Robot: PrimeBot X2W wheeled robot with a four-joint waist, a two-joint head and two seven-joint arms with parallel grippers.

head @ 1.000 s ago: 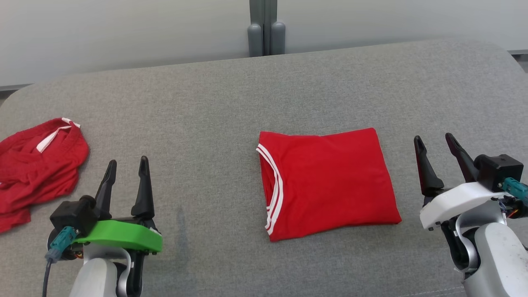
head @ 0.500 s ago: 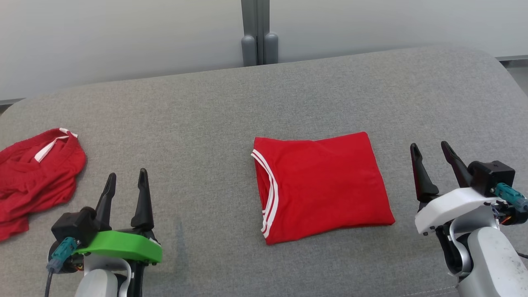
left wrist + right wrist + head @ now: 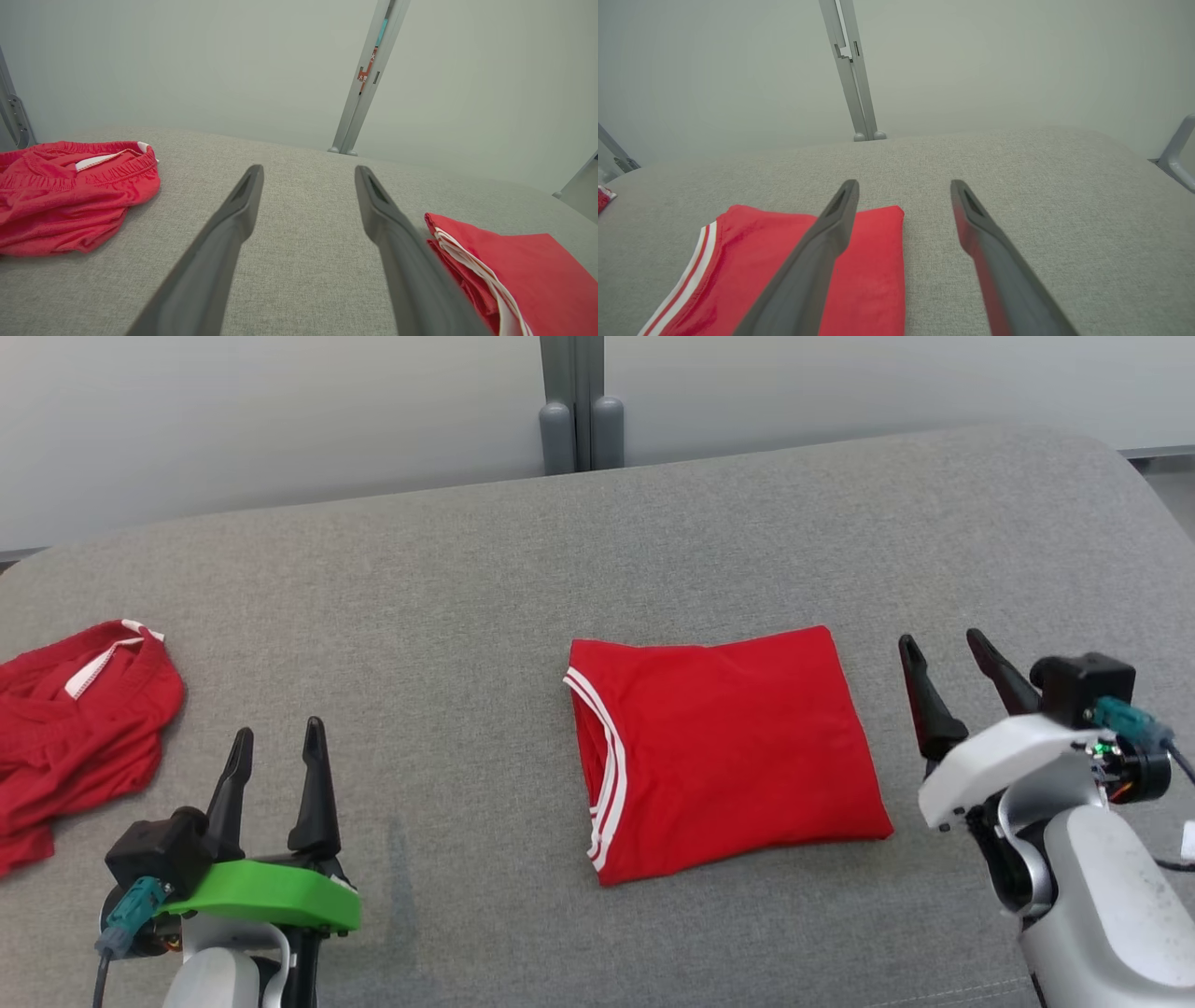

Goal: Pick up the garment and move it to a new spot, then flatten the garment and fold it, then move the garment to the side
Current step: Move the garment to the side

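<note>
Hovering over bench (image 3: 467, 579) near edge: left jaws wide, empty, at near-left corner; right jaws wide, empty, near-right, just beside shirt's right edge. Shirt (image 3: 728, 756) folded flat, right of bench centre, white collar trim facing left. Crumpled shorts (image 3: 79, 728) at left edge. Post (image 3: 571, 401) behind far edge.

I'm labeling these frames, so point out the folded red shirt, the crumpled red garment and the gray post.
folded red shirt (image 3: 738, 756), head view, middle of its top layer.
crumpled red garment (image 3: 84, 728), head view, middle of the heap.
gray post (image 3: 571, 373), head view, its upper shaft.
</note>
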